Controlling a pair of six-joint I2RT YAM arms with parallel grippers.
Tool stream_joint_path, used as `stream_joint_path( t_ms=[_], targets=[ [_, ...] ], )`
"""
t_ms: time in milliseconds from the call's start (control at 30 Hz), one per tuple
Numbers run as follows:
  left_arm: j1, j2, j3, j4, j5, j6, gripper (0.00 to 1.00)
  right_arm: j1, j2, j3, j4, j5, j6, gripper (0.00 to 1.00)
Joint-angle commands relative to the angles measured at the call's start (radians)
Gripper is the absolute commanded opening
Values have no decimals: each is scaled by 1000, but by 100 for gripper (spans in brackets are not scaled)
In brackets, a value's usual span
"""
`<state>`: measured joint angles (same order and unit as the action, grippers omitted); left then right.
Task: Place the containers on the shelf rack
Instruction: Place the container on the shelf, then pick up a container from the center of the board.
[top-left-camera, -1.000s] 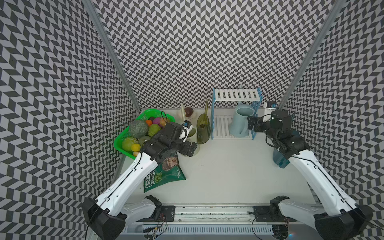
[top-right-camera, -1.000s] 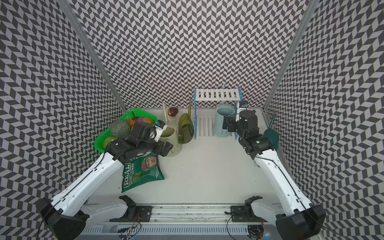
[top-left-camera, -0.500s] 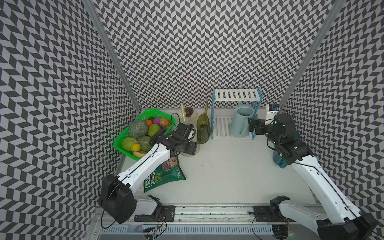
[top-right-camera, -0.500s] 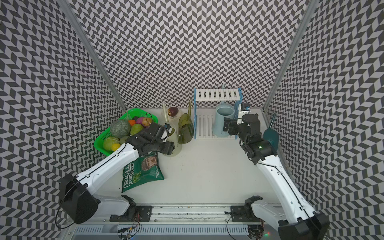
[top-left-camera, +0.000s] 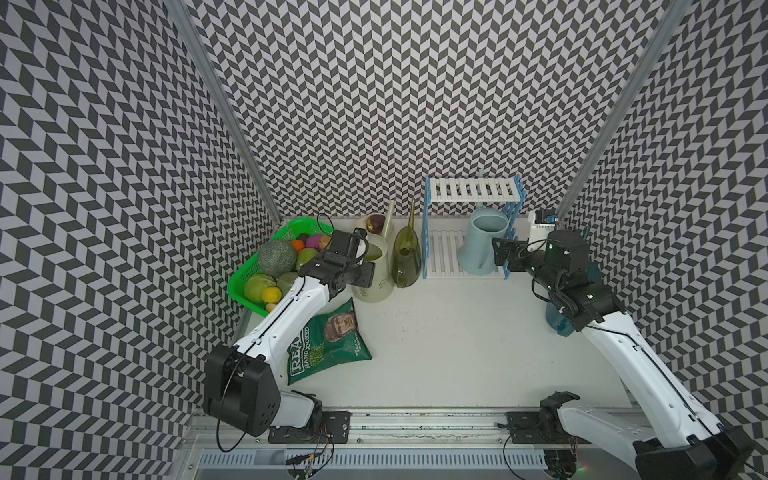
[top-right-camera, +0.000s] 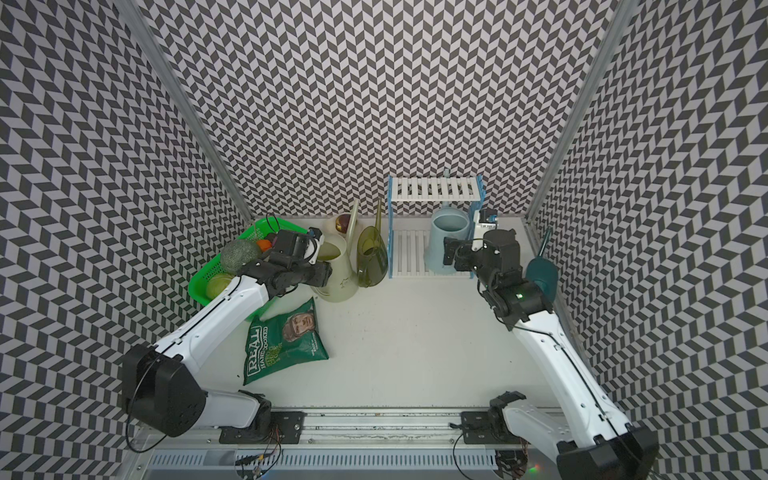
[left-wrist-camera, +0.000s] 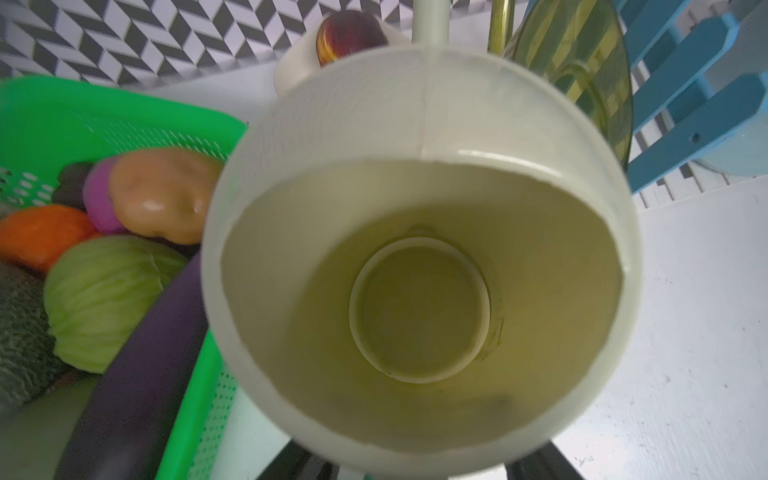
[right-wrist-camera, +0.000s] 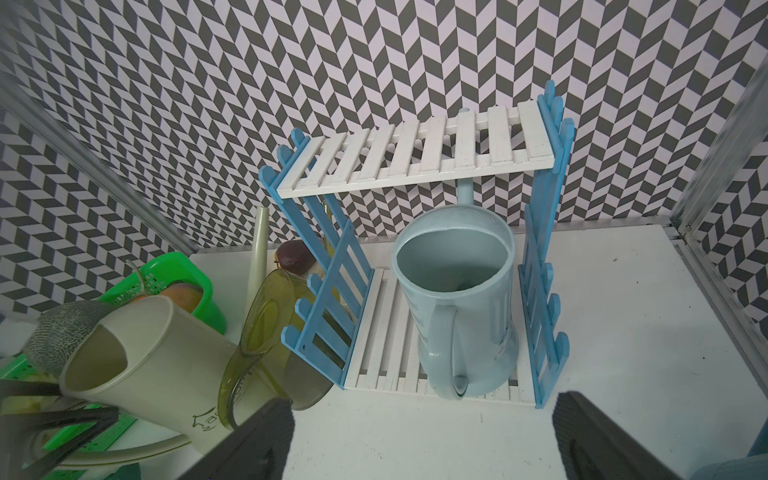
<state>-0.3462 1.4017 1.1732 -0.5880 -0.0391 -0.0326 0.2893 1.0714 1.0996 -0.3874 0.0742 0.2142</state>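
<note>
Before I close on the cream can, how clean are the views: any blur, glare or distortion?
Left wrist view: the cream can fills the frame, fairly sharp; the fruit in the green basket is soft. Right wrist view: shelf rack and pale blue can crisp, corner posts bowed by the lens. Both top views: even light, no glare, faint shadows.

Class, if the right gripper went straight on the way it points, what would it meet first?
Probably the pale blue watering can, handle first, standing on the shelf rack's lower shelf; depth is unclear.
</note>
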Motion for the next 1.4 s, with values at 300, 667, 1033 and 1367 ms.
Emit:
stream_joint_path(
  t_ms=[300, 667, 1033, 1367],
  targets=[
    [57, -136, -275, 422, 133, 169, 59, 2, -39, -26, 55, -32, 14, 100],
    [145, -266, -545, 780, 260, 171, 56, 4, -59, -51, 40, -46, 22, 100],
    [144, -307, -737, 1083, 218, 164, 47, 7, -82, -110, 167, -193, 5, 100],
    [142, -299, -809, 1254, 257, 181, 44, 17, -36, -140, 274, -553, -53, 100]
  ],
)
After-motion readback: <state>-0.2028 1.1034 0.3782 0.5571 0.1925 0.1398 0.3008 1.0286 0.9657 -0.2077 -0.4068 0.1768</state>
